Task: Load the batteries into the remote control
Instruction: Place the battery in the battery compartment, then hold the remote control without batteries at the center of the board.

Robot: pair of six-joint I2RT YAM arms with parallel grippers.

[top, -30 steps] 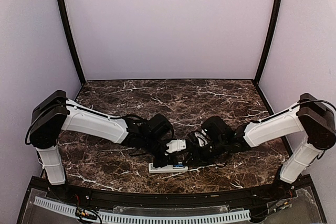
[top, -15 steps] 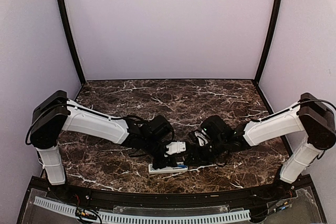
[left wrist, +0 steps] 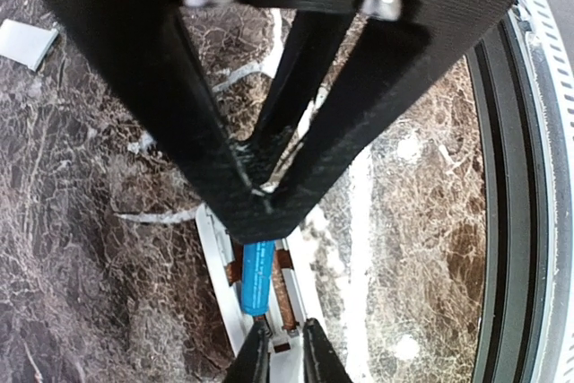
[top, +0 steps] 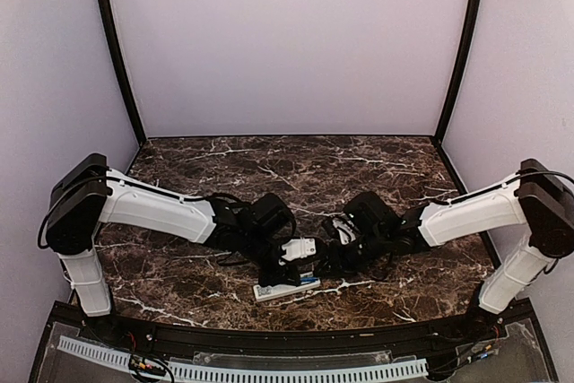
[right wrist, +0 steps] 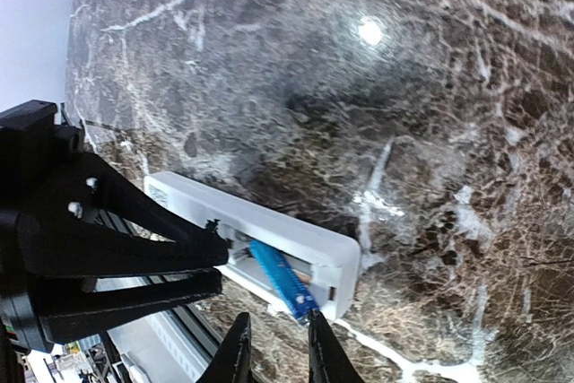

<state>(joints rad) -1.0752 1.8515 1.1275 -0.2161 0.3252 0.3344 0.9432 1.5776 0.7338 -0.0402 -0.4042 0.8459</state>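
Note:
The remote control lies back-up near the table's front edge, a slim white bar with its battery recess open. A blue battery lies slanted in the recess, one end jutting over the remote's long edge. My right gripper is open just beside that end, which touches one fingertip. My left gripper hovers over the recess with a narrow gap between its jaws and nothing in it. In the top view both grippers meet over the remote, left and right. No orange battery shows.
A small flat pale cover piece lies on the marble away from the remote. The table's black front rim and a white slotted strip run close past the remote. Purple walls enclose the table.
Both grippers have stayed low over the remote with only small shifts. The remote has turned slightly, its left end now nearer the table's front edge.

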